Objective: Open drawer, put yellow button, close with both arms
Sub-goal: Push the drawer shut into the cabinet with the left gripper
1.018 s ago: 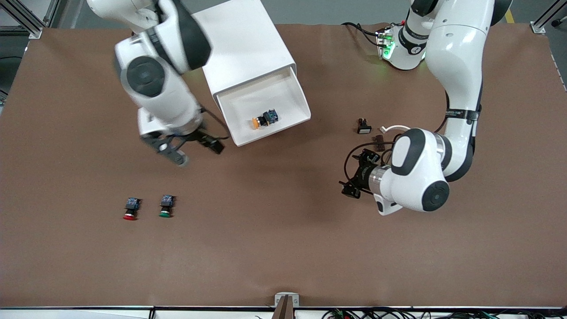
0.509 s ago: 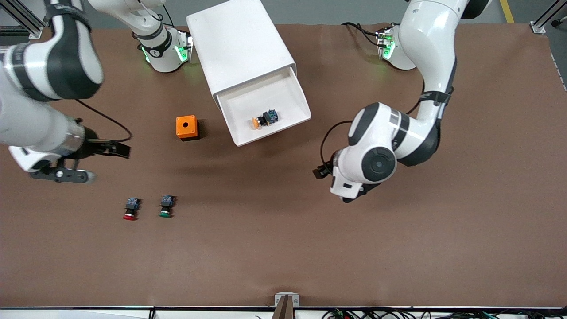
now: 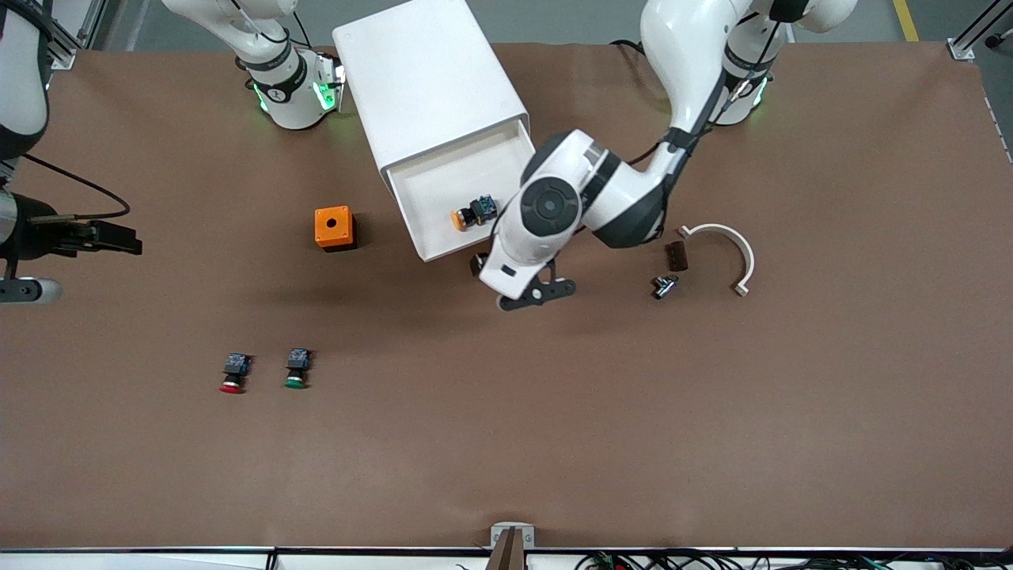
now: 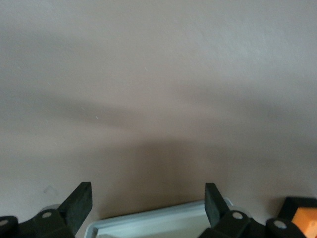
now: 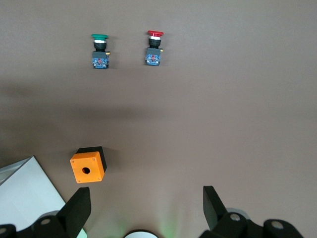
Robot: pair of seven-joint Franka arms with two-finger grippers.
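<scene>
The white cabinet (image 3: 427, 79) has its top drawer (image 3: 443, 249) pulled open. The yellow button (image 3: 472, 212) lies on its side in the drawer. My left gripper (image 3: 478, 265) is at the drawer's front rim, mostly hidden under its own wrist. In the left wrist view my left gripper (image 4: 148, 191) is open and empty, and the drawer's rim (image 4: 148, 220) shows between its fingers. My right gripper (image 3: 127, 240) is over the right arm's end of the table. It is open and empty in the right wrist view (image 5: 147, 196).
An orange box (image 3: 332, 228) stands beside the drawer. A red button (image 3: 233, 374) and a green button (image 3: 297, 370) lie nearer the front camera. A white curved piece (image 3: 745, 246) and small dark parts (image 3: 675, 255) lie toward the left arm's end.
My left arm has swung from its end of the table to the drawer's front rim. My right arm has drawn away to its own end, uncovering the orange box. The yellow button has not moved.
</scene>
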